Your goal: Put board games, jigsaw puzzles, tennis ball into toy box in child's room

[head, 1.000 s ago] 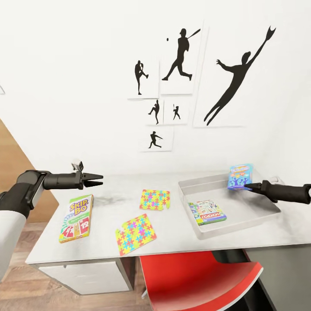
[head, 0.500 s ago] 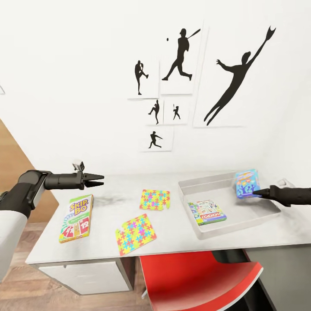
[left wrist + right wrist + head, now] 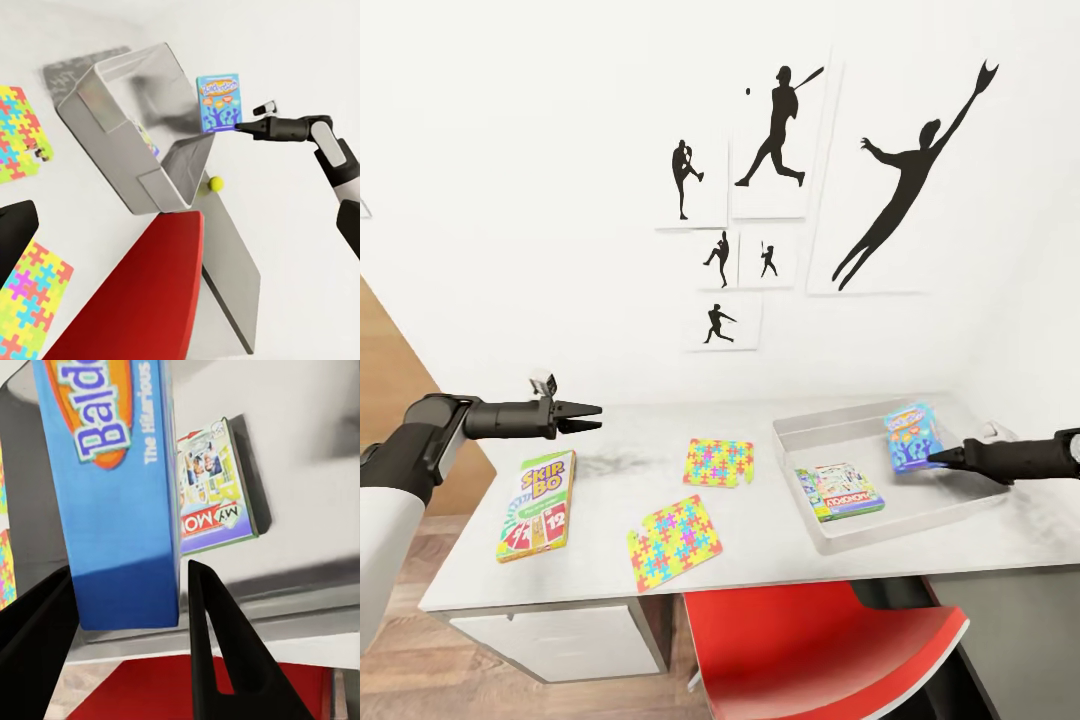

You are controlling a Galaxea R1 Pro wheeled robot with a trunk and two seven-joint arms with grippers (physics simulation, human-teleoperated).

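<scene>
My right gripper clamps the blue board game above the toy box at the desk's right end; my left gripper hangs wide open, empty.

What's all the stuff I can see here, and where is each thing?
Table: one, grey, below the wall.
Toy box: one, grey, table's right part.
Monopoly game: one, lying flat in the toy box.
Blue board game: one, upright over the toy box, in the right gripper.
Skip-Bo game: one, green and yellow, table's left end.
Jigsaw puzzles: two, multicoloured, mid-table.
Tennis ball: one, yellow, beside the toy box.
Chair: one, red, under the table.
Baseball silhouettes: several, black, wall.
Left gripper: black, open, above the table.
Right gripper: black, holding the blue game.
</scene>
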